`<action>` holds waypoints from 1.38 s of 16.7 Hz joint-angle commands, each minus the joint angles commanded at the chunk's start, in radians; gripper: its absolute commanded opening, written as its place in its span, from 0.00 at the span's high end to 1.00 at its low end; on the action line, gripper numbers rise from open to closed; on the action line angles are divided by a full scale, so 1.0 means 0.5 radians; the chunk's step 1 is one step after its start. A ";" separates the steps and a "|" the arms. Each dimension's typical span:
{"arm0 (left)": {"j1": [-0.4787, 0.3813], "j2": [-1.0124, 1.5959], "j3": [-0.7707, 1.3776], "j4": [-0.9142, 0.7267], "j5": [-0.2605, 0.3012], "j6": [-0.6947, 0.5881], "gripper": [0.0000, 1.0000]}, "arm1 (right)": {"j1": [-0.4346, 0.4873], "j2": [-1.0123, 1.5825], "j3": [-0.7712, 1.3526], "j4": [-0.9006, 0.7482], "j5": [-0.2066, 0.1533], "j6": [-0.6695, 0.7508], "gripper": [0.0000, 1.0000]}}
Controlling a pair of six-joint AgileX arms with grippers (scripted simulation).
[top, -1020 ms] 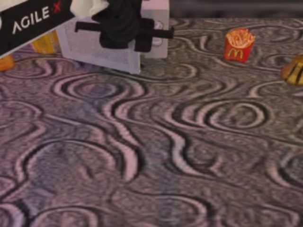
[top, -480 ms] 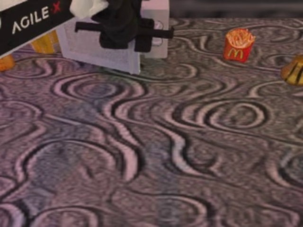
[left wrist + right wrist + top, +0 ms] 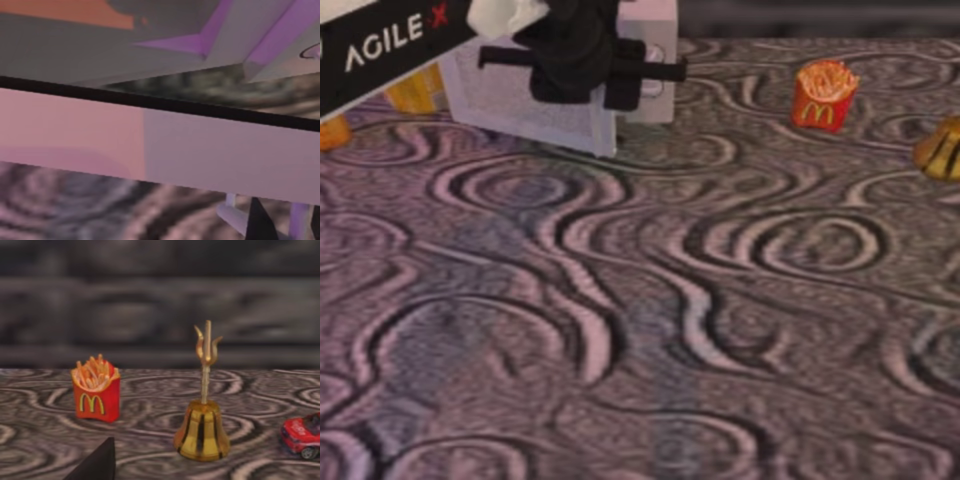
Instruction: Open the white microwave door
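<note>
Nothing has shifted since the earlier frames: the left gripper, finger state untellable, hangs over the white microwave at the tabletop's far-left edge, and could slip off the part-open door, leaving it ajar.

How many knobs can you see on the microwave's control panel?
1. A round knob shows on the white microwave panel, beside the left hand. That arm covers the rest, so more may be hidden.
</note>
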 joint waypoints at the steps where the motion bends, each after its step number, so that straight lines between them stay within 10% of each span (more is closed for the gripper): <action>1: 0.000 0.000 0.000 0.000 0.000 0.000 1.00 | 0.000 0.000 0.000 0.000 0.000 0.000 0.00; 23: 0.045 -0.178 -0.267 0.118 0.124 0.224 1.00 | 0.000 0.000 0.000 0.000 0.000 0.000 0.00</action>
